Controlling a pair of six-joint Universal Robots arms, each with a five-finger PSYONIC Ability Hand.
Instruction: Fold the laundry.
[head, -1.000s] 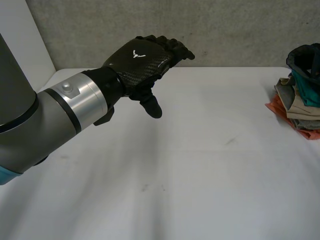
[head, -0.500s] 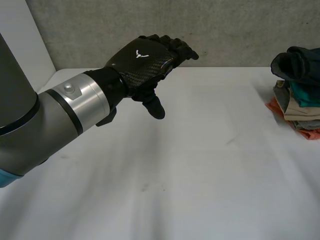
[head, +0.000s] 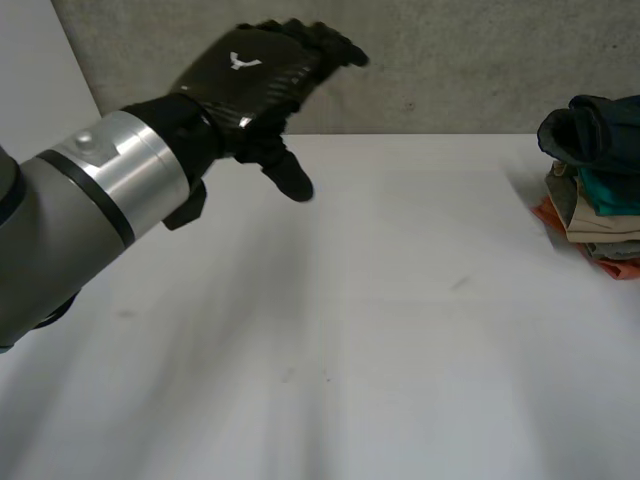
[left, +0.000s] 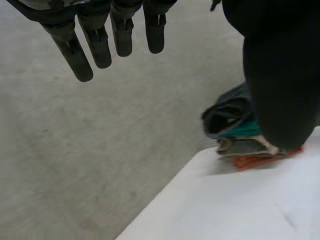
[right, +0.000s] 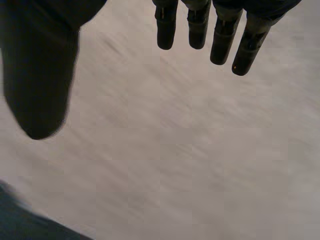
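Backdrop: grey concrete wall (head: 450, 60) is rising behind a white table (head: 400, 350).
Head view, arm: left arm (head: 90, 190) is reaching in over the table's near-left part, with its lower section running out of frame.
Head view, hand: left hand (head: 255, 75) is hovering above the table, back upward. Its fingers are stretching straight toward the wall and its thumb is pointing down, gripping nothing.
Head view, laundry: stack of folded laundry (head: 595, 190) is sitting at the table's far right edge, well apart from the hand. A dark garment (head: 590, 125) is lying rumpled on top, with teal, beige and grey layers under it and orange at the base. The frame is cutting off the stack's right side.
Left wrist view: fingers (left: 95, 45) are hanging straight and released in front of the wall. The thumb (left: 280, 90) is covering part of the stack, which is resting at the table's corner.
Right wrist view: right hand (right: 220, 35) is holding its fingers straight with the thumb well apart, empty, over a pale surface. A dark patch (right: 30, 222) past the thumb tip is proving too indistinct to identify.
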